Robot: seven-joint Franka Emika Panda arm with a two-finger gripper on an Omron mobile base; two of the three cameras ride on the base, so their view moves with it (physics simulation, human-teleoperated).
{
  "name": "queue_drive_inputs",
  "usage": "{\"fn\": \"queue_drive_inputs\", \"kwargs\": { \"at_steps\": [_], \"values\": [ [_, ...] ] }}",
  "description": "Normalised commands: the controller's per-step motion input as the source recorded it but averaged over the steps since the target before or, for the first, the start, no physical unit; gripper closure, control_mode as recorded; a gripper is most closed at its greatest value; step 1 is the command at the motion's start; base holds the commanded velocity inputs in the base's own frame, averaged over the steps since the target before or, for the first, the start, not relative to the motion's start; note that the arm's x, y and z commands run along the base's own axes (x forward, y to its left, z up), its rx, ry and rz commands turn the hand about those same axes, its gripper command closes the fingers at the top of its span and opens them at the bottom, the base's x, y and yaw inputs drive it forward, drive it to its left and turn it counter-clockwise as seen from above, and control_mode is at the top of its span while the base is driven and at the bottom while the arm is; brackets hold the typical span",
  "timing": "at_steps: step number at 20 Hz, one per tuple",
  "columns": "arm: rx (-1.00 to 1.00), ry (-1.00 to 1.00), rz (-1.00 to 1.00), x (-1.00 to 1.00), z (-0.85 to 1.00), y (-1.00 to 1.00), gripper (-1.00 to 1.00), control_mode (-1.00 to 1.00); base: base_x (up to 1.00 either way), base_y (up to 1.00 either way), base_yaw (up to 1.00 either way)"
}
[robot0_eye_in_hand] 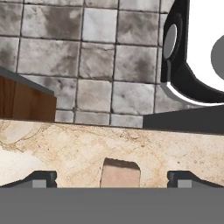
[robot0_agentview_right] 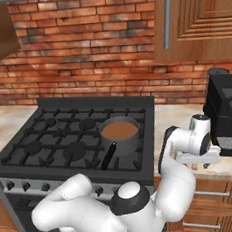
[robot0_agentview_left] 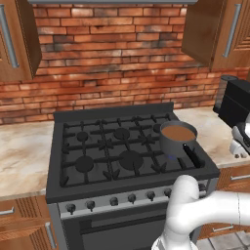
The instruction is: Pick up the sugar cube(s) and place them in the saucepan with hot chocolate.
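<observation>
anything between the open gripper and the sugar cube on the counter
Nothing visible. In the hand view the sugar cube sits on the counter between the two fingertips of the open gripper, with bare counter on either side.

Even, bright rendered light; soft shadows, slightly coarse, no glare.

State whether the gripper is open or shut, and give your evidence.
Open: in the hand view the gripper has fingertips far apart, a sugar cube between them.
</observation>
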Motion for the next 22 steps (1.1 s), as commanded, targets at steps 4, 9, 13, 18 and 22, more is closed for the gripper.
{"fn": "queue_drive_inputs", "kwargs": {
  "at_steps": [4,9,13,18,22],
  "values": [
    [0.0,0.0,0.0,0.0,-0.03,0.0,-1.0,-1.0,0.0,0.0,0.0],
    [0.0,0.0,0.0,0.0,-0.05,0.0,1.0,-1.0,0.0,0.0,0.0],
    [0.0,0.0,0.0,0.0,0.0,0.0,1.0,-1.0,0.0,0.0,0.0],
    [0.0,0.0,-0.01,-0.09,0.0,0.0,1.0,-1.0,0.0,0.0,0.0],
    [0.0,-0.01,-0.05,-0.21,0.0,0.1,1.0,-1.0,0.0,0.0,0.0]
  ]
}}
